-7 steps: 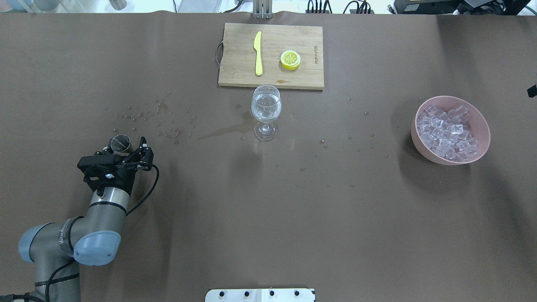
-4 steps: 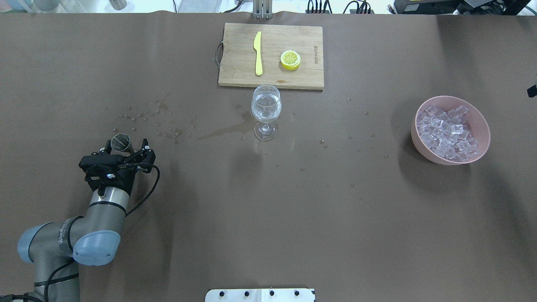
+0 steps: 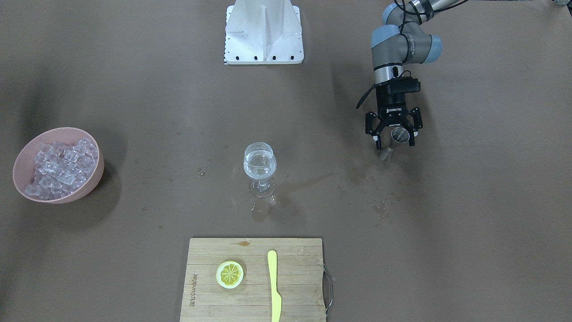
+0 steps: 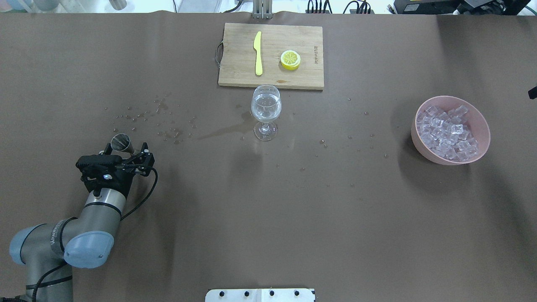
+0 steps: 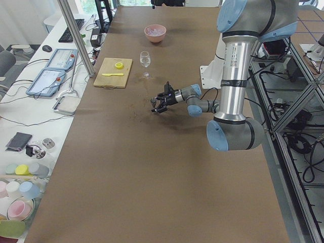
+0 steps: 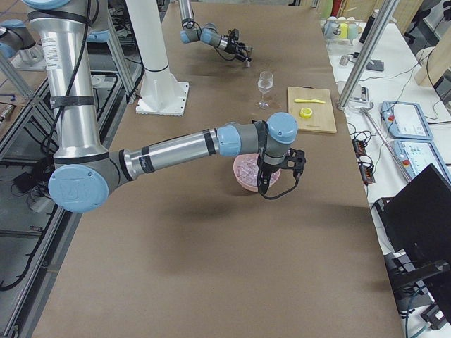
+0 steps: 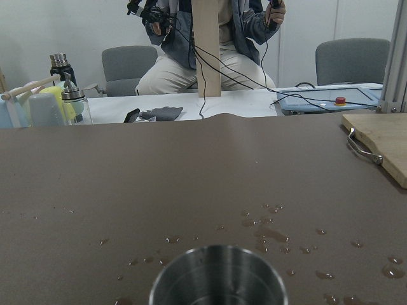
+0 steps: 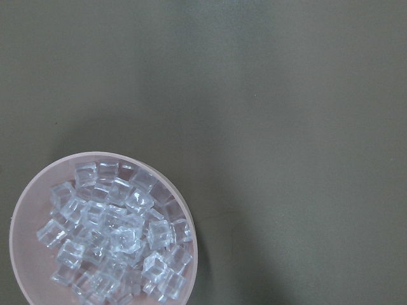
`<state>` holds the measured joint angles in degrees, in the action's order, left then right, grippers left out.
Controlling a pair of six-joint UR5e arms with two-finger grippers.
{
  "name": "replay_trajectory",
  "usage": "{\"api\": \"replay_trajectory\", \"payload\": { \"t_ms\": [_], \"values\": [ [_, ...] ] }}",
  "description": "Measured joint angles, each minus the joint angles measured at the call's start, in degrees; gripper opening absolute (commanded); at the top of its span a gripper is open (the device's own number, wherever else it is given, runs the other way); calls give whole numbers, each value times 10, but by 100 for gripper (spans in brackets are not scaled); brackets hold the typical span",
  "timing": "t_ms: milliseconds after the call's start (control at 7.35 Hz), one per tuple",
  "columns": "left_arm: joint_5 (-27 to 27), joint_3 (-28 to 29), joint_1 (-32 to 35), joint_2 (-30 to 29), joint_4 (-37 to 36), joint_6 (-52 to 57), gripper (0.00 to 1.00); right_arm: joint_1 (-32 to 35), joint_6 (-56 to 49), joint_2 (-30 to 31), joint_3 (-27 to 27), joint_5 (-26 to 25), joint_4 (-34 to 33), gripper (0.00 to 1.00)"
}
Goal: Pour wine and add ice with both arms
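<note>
A stemmed wine glass with clear wine in its bowl stands mid-table, just in front of the cutting board; it also shows in the front view. A pink bowl at the right holds the heaped ice cubes; the ice also shows in the right wrist view. My left gripper is open, its fingers either side of a small steel cup that stands on the table. The right gripper shows only in the right side view, near the bowl; it is open.
A wooden cutting board at the back holds a yellow knife and a lemon slice. Spilled drops and a wet streak lie between the steel cup and the glass. The white pedestal base stands on the robot's side.
My left arm has drawn back slightly toward the robot's base, its gripper opening wider. The steel cup, the glass and the bowl have not moved.
</note>
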<state>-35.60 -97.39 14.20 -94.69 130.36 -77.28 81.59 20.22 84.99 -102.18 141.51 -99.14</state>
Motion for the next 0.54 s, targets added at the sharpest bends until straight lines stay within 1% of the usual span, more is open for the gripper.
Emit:
{"api": "replay_trajectory", "payload": {
  "t_ms": [408, 544],
  "values": [
    [-16, -32, -27, 19, 1, -5, 98, 0, 0, 2, 1, -2, 0, 100],
    [-19, -48, -39, 36, 1, -6, 98, 0, 0, 2, 1, -6, 0, 100]
  ]
}}
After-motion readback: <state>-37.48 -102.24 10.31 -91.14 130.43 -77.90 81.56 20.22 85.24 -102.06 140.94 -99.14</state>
